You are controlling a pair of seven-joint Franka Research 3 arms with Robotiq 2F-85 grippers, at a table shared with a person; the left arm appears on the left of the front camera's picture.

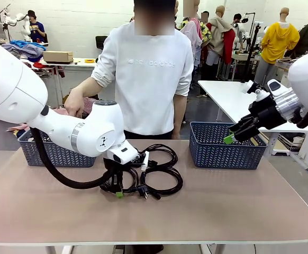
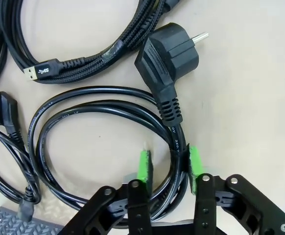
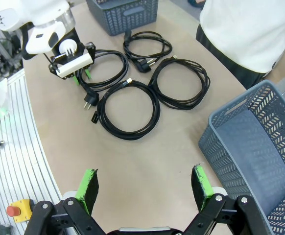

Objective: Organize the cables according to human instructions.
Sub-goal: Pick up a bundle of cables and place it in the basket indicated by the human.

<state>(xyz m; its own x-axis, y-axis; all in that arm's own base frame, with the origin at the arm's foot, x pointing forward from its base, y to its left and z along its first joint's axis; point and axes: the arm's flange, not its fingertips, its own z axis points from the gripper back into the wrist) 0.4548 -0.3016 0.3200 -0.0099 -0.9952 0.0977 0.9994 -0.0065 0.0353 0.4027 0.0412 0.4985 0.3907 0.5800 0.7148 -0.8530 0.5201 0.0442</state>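
Observation:
Several black coiled cables (image 1: 162, 172) lie together mid-table in front of the person. My left gripper (image 1: 117, 191) is down on the nearest coil. In the left wrist view its green pads (image 2: 143, 165) are closing around the bundled strands (image 2: 174, 156) of the cord just below its round plug (image 2: 168, 53). A braided USB cable (image 2: 83, 61) and another plug (image 2: 0, 111) lie beside it. The right wrist view looks down on that coil (image 3: 114, 78) and three others (image 3: 143, 65) (image 3: 201, 93) (image 3: 128, 134). My right gripper (image 1: 231, 137) (image 3: 145, 188) hangs open in the air above the right basket's near side.
Two grey-blue baskets stand at the table's far edge, one on the left (image 1: 53, 154) and one on the right (image 1: 228, 154) (image 3: 240, 142). The person stands between them with a hand (image 1: 74, 103) over the left basket. Bare tabletop lies in front of the cables.

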